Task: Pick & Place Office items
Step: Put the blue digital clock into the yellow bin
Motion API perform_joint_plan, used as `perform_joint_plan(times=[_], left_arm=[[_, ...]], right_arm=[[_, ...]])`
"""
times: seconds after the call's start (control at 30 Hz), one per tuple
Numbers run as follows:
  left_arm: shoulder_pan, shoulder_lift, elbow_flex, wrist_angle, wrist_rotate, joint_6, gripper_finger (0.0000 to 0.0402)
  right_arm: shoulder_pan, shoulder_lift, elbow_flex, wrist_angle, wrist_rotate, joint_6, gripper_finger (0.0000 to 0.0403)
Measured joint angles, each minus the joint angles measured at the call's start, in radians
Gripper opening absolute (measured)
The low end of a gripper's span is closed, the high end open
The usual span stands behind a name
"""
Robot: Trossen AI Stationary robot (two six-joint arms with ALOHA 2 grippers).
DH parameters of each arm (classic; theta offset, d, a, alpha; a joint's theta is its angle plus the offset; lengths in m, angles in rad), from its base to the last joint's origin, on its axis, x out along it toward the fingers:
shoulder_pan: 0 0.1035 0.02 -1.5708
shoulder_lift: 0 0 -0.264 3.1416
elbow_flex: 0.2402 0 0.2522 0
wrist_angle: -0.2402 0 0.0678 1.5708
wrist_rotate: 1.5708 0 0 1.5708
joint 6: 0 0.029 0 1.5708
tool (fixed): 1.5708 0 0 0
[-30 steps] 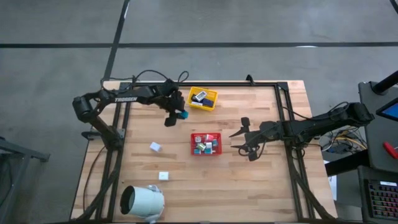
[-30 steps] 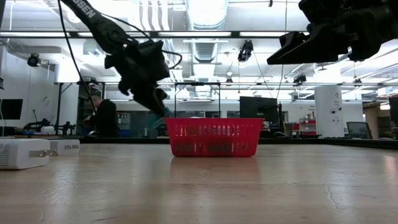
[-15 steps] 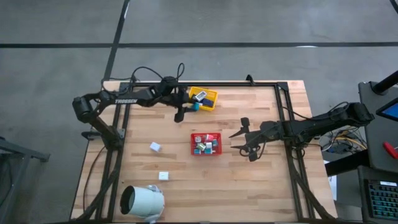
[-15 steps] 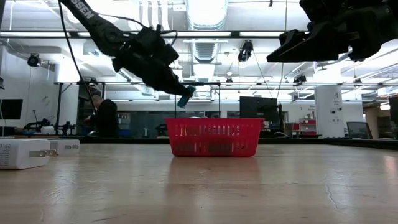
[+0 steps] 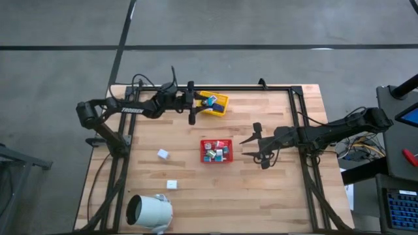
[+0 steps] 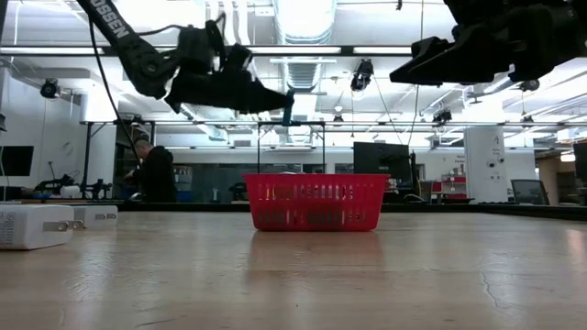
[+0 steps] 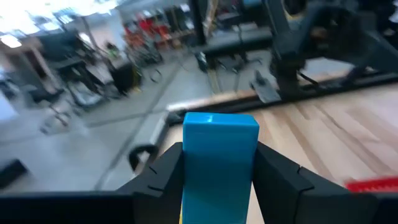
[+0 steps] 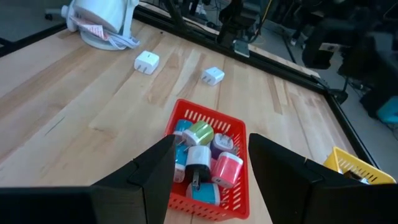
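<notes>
My left gripper (image 5: 198, 103) is shut on a bright blue blocky piece (image 7: 220, 160) and hovers high at the left rim of the yellow tray (image 5: 215, 109), which holds a few pieces. In the low view the blue piece (image 6: 288, 106) hangs above the red tray (image 6: 315, 203). The red tray (image 5: 216, 151) is full of small pieces in white, pink, green and purple (image 8: 202, 155). My right gripper (image 5: 251, 147) is open and waits in the air just right of the red tray. Two white pieces (image 5: 163, 154) (image 5: 172, 185) lie flat on the table. My left gripper pinches the blue piece between its two fingers (image 7: 163, 177), one on each flat side (image 7: 194, 180). The piece's free end (image 7: 221, 119) sticks out past the fingertips. The fingers lie about level, coming from the table's left. The piece is lifted clear of the table and trays.
A large white cylinder (image 5: 149, 212) lies on its side at the near left corner. A dark frame (image 5: 297, 117) runs along the table's far and side edges. Bare wood lies near and right of the red tray. A person (image 6: 156, 174) sits in the room beyond.
My left gripper has risen and swung toward the far edge and right, from over the open table to the yellow tray's left rim. It has tipped from pointing steeply down to about level. The blue piece travelled with it, held throughout. My right arm kept still.
</notes>
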Motion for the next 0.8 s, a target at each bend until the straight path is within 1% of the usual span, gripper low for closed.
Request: perform_joint_plan(times=[0.17, 0.4, 0.8], left_arm=[[-0.011, 0.0, -0.022, 0.106, -0.083, -0.003, 0.0148], [-0.041, 0.0, -0.023, 0.156, -0.159, 0.028, 0.0148], [-0.046, -0.005, -0.023, 0.154, -0.163, 0.042, 0.0148]], right_arm=[[0.0, 0.0, 0.0, 0.002, 0.002, 0.01, 0.0201], [0.0, 0.0, -0.002, 0.003, 0.003, 0.017, 0.0201], [0.0, 0.0, -0.003, 0.018, 0.003, 0.024, 0.0201]])
